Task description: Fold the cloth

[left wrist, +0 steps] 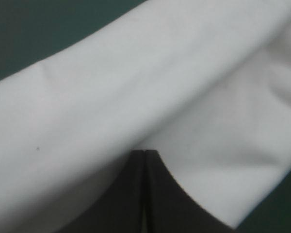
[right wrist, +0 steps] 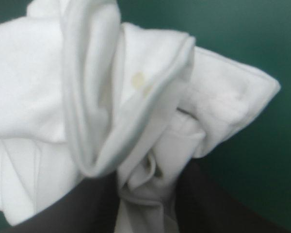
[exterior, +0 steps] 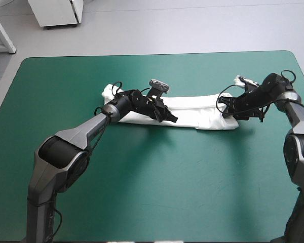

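The T-shirt (exterior: 192,109) lies as a long narrow band across the middle of the table; the left gripper (exterior: 168,117) is empty at its near edge midway, fingers pressed together; the right gripper (exterior: 227,107) clamps a bunched end; I'd guess a crosswise fold comes next, carrying one end over the other; the teal-green cover (exterior: 167,177) shows all round.

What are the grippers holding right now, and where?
Only the right gripper holds the T-shirt, by its bunched right end; the left gripper is empty at the near edge around the middle.
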